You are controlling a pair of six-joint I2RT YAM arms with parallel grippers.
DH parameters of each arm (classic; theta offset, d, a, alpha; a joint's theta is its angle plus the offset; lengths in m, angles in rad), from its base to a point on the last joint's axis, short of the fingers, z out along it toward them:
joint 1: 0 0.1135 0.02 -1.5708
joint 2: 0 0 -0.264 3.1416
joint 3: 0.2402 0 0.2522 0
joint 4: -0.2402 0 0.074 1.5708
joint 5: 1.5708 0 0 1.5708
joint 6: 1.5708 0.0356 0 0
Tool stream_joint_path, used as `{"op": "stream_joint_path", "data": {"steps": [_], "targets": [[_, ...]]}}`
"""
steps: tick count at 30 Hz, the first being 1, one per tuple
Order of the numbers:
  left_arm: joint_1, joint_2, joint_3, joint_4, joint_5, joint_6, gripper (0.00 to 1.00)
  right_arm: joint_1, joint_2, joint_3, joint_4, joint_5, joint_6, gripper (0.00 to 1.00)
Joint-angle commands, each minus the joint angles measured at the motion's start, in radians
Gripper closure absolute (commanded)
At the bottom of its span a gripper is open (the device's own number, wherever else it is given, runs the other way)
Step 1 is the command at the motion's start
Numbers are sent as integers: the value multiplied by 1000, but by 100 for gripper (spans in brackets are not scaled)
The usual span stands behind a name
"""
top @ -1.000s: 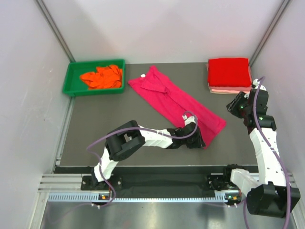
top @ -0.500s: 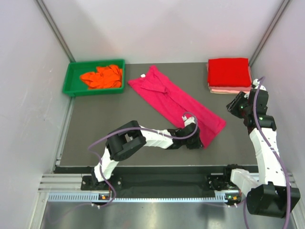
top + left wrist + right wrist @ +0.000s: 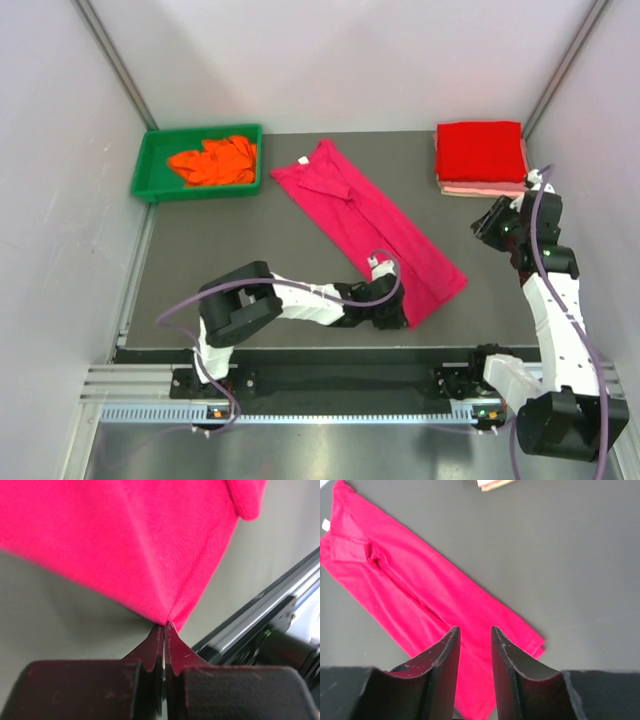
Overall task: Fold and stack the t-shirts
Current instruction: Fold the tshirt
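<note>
The magenta-pink t-shirt, folded into a long strip, lies diagonally across the dark table. My left gripper is shut on its near bottom corner; in the left wrist view the fingertips pinch the hem and the cloth rises from them in a tent. The red t-shirt sits folded on the pale pink one at the back right. The orange t-shirt lies crumpled in the tray. My right gripper hovers open and empty by the stack, with its jaws a narrow gap apart, looking down on the magenta shirt.
A green plastic tray stands at the back left. Pale walls close in the table on three sides. A metal rail runs along the near edge, close to the left gripper. The edge of the folded stack shows at the top of the right wrist view.
My left gripper has shut on the magenta shirt's near corner and drawn it toward the near edge and slightly left; the shirt's lower end shifted with it. The right arm barely moved.
</note>
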Motion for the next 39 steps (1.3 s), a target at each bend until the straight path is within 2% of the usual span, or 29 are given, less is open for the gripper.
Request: {"op": "stream_joint_path", "data": {"steps": [1,10,15,20,23,28,33,39], "targets": [[-13,-105,-83,-81,-6,-12,100,-4,-23,-21,16,-42,-16,68],[-21,-360,-326,-130,-38,-46,100,24,-61,-144,6,-106,-33,68],[-19,-505,-419,-183,-52,-60,100,113,-76,-271,-7,-128,-3,69],[-21,-613,-467,-268,-47,-60,100,408,-66,-314,16,-93,143,69],[-21,-705,-520,-306,-50,-82,100,528,-76,-342,26,-37,220,69],[-21,-880,-590,-407,-79,-107,100,648,-107,-371,26,30,313,69],[-19,-1041,-651,-550,-110,-119,100,832,-103,-412,41,110,422,69],[-19,-1142,-723,-566,-93,-133,100,1018,-60,-474,118,179,576,69]]}}
